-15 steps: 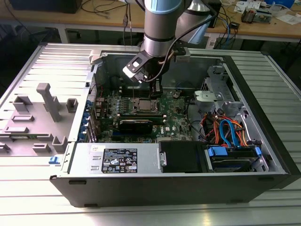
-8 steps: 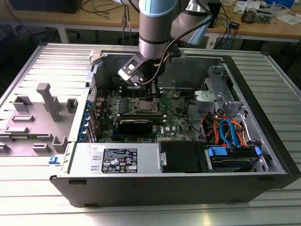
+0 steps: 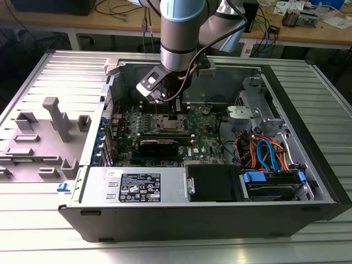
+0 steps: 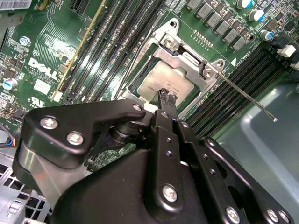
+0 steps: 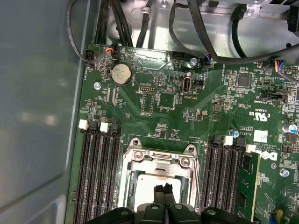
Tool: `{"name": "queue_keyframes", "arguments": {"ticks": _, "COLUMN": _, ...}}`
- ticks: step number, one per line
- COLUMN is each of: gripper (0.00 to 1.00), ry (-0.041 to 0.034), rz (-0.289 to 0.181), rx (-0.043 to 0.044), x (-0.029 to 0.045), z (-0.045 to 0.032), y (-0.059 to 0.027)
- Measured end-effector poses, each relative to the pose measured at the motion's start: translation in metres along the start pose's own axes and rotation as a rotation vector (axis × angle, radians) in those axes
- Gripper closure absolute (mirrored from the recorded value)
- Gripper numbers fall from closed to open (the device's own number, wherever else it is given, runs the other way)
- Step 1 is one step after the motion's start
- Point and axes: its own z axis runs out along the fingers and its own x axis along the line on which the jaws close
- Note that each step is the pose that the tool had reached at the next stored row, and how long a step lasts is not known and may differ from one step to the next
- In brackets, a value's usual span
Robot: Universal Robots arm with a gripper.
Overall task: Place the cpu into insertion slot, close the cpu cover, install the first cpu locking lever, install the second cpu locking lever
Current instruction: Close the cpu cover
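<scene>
The black gripper (image 4: 167, 97) is the closest item in both wrist views. Its jaws are closed tip to tip with only a hairline gap and hold nothing. The tips are directly over the chip (image 4: 161, 83); contact cannot be confirmed.

The chip lies flat inside the socket (image 3: 166, 122), silver-grey top facing up. The shiny cover (image 5: 159, 158) frames the chip. Whether the cover is fully seated cannot be told.

1 thin metal lever (image 4: 247, 100) runs from a socket corner out across the memory slots (image 4: 117, 42), with its end free. The slots flank the socket on 2 sides.

In the exterior view, the arm (image 3: 179, 33) reaches down into the open computer case (image 3: 209, 214), which lies on the ribbed metal counter (image 3: 33, 242).
</scene>
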Motion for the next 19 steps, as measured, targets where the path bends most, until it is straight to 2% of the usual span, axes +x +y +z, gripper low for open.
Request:
{"name": "queue_keyframes", "arguments": {"ticks": 5, "gripper": 0.89, "ry": -0.0001, "rz": 0.0, "rx": 0.0, "x": 0.0, "z": 0.0, "y": -0.0001}}
{"name": "queue_keyframes", "arguments": {"ticks": 12, "gripper": 0.89, "ry": -0.0001, "rz": -0.003, "rx": 0.0002, "x": 0.0003, "z": 0.0007, "y": -0.0053}}
{"name": "queue_keyframes", "arguments": {"ticks": 19, "gripper": 0.89, "ry": 0.0001, "rz": -0.012, "rx": 0.0003, "x": -0.0031, "z": 0.0012, "y": -0.0097}}
